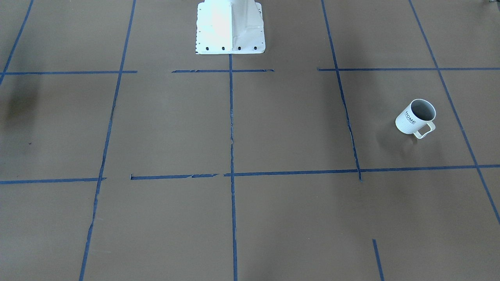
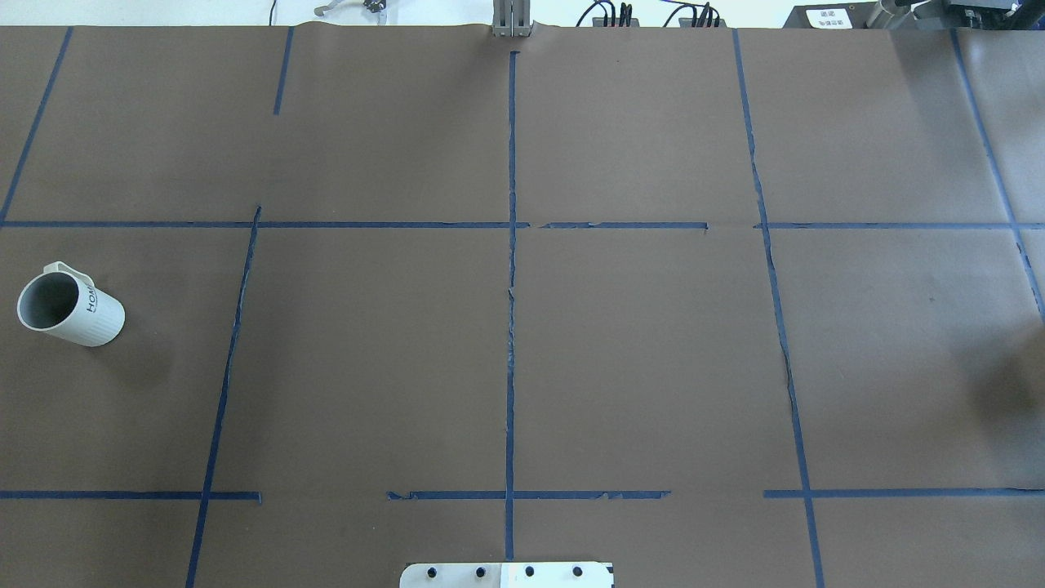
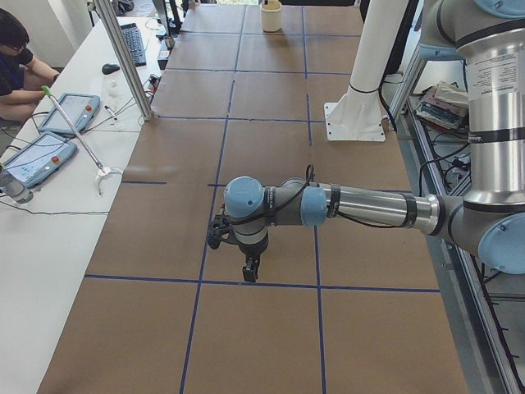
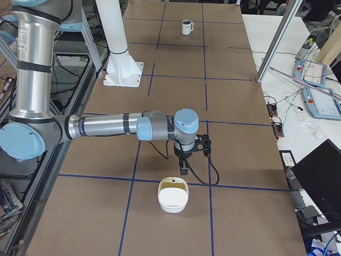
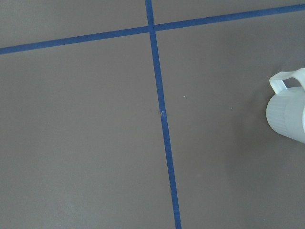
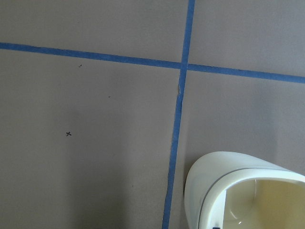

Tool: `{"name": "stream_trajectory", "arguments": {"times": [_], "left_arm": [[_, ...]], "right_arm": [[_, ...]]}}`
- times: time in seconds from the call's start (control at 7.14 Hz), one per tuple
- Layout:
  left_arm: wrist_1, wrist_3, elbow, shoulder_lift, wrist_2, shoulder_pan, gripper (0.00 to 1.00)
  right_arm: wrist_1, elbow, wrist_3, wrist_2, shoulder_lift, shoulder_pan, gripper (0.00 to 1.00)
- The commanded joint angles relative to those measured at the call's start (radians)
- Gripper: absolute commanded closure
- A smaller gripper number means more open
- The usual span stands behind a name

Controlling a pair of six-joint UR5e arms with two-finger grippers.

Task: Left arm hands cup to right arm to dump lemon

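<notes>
The cup [image 1: 416, 117] stands upright on the brown table, on the robot's left side, cream-white and ribbed with "HOME" on its wall. The overhead view has the cup [image 2: 69, 308] at its left edge, and it is small and far [image 4: 186, 26] in the exterior right view. The left wrist view catches the cup [image 5: 288, 112] at its right edge. What shows of its inside is grey; the lemon is hidden. The left gripper [image 3: 248, 272] points down near the cup and covers it in the exterior left view. The right gripper [image 4: 183, 170] hangs well above the table. I cannot tell whether either is open or shut.
A cream bowl [image 4: 173, 197] sits on the table just in front of the right gripper, and the right wrist view has the bowl [image 6: 243, 191] at its bottom right. The white robot base [image 1: 230, 27] stands mid-table. A person [image 3: 16, 57] sits at a side table with tablets.
</notes>
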Motion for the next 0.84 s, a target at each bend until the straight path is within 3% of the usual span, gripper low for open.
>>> {"name": "stream_trajectory", "arguments": {"times": [0.0, 0.42, 0.56, 0.7], "left_arm": [[0.002, -0.002, -0.005, 0.002, 0.001, 0.000, 0.00], [-0.002, -0.006, -0.012, -0.023, 0.002, 0.002, 0.00], [-0.011, 0.000, -0.012, -0.114, 0.008, 0.000, 0.00], [-0.015, -0.002, -0.006, -0.130, -0.002, 0.000, 0.00]], "right_arm": [[0.000, 0.000, 0.000, -0.001, 0.000, 0.000, 0.00], [0.000, 0.000, 0.000, -0.001, 0.008, 0.000, 0.00], [0.000, 0.000, 0.000, -0.001, 0.009, 0.000, 0.00], [0.000, 0.000, 0.000, -0.001, 0.009, 0.000, 0.00]]}}
